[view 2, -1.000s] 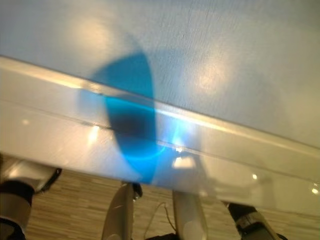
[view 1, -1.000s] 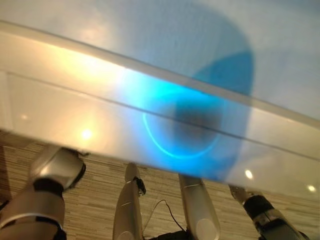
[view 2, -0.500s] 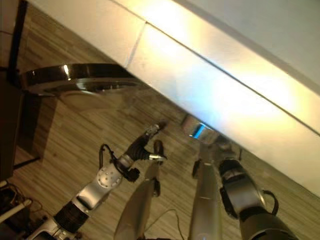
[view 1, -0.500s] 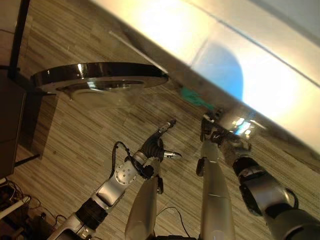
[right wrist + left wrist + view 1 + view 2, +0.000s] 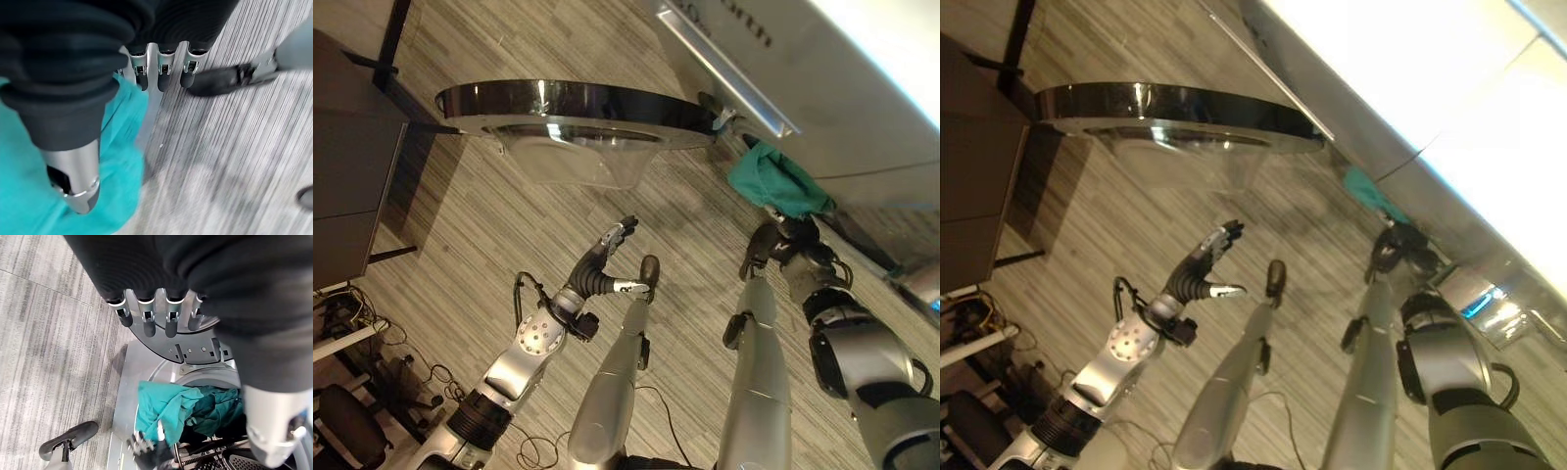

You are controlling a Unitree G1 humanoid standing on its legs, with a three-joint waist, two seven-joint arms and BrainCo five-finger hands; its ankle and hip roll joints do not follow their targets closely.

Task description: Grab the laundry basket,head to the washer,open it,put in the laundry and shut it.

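Teal laundry [image 5: 778, 186] soft, light, floppy; hangs out of washer [image 5: 146, 377] mouth. Your right hand [image 5: 783, 247] just below it, fingers [image 5: 161, 73] straight, gripping nothing. Bunch fold before pushing in. Left hand [image 5: 612, 257] relaxed open, apart. Round glass door [image 5: 578, 108] stands open near.

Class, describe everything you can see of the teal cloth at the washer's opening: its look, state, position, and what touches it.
The teal cloth is soft, crumpled fabric, bunched in folds and spilling over the rim of the washer's round opening, partly inside the dark drum. The round glass-centred washer door stands swung open beside it. The right robot hand is at the cloth's lower edge; its wrist view shows its fingers straight against the fabric. The left robot hand hangs apart from it, open.
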